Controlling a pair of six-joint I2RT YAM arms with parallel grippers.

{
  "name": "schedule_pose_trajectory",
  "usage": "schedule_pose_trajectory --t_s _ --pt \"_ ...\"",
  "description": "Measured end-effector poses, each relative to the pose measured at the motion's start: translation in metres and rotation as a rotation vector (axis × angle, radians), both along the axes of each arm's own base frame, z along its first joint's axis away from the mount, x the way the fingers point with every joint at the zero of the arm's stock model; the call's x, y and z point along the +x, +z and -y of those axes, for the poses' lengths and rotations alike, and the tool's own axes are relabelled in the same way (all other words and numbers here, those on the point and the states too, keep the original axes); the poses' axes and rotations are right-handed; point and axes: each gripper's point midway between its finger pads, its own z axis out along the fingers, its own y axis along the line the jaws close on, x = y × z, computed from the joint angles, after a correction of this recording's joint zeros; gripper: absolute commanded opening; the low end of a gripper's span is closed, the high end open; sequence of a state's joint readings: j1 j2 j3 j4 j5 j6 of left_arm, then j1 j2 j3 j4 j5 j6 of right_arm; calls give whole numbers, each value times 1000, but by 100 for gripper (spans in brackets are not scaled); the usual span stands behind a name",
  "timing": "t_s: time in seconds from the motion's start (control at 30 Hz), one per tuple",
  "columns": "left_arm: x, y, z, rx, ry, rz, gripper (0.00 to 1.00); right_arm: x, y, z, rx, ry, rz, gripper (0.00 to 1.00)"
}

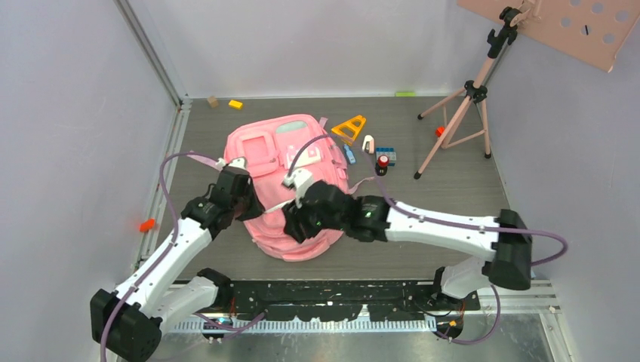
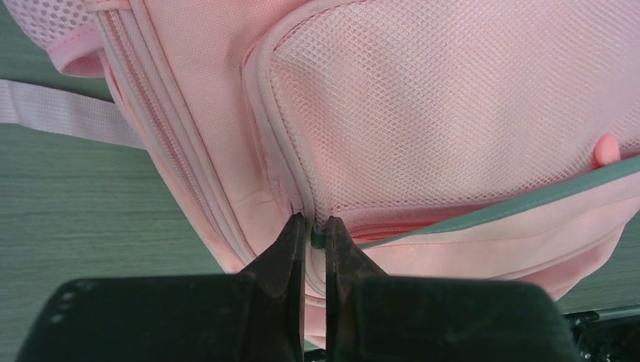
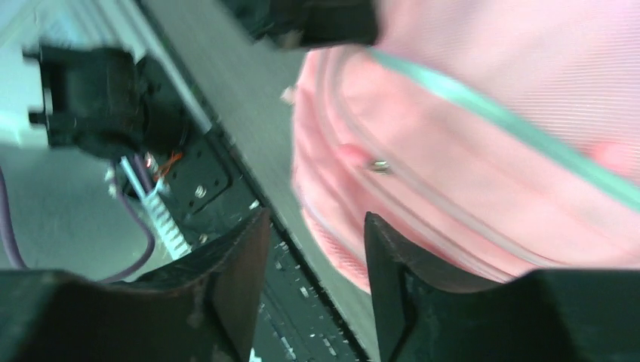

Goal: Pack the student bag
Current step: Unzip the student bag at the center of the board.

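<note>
**Left gripper**: the jaws are nearly together, clamped on a small grey-green tab. The tab sits at the seam where the mesh pocket meets the side of the backpack. This gripper is at the backpack's left edge, touching it.

**Backpack:** it lies flat on the table, in the middle of the work area, between the two arms. Its long axis runs away from the arm bases. The grey-green panel is at the far end and the rounded end is nearest the bases.

**Right gripper**: the jaws are apart, with nothing between them. It hovers over the near end of the backpack. In the right wrist view the backpack lies ahead and to the right of the fingers. A small metal zip pull sits on a pink seam just beyond the fingertips. That view is blurred, so it cannot be told whether the zip is open or closed.

**Next move (judgement):** the move probably turns on the zip pull, which is nearer the right arm. The seam runs slantwise across the fingers, so the jaws would have to advance and straddle the pull. The left grip likely anchors the fabric.

**Right of the backpack:** an orange triangle and other small pieces lie on the table, well apart from both grippers.
</note>
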State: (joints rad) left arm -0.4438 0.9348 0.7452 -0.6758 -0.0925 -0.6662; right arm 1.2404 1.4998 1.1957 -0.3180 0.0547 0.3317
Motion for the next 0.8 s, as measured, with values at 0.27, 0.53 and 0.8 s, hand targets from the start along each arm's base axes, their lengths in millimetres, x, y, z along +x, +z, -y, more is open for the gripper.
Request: schedule_pose_trajectory --t_s 0.27,0.53,0.8 --pt "17 31 3 44 -97 116 62 98 37 89 94 -436 -16 70" --pt "-3 69 19 -26 -265 284 78 125 -10 122 31 -618 -157 71" --pt "-45 76 41 -119 -447 362 72 132 -22 99 112 -656 -274 62"
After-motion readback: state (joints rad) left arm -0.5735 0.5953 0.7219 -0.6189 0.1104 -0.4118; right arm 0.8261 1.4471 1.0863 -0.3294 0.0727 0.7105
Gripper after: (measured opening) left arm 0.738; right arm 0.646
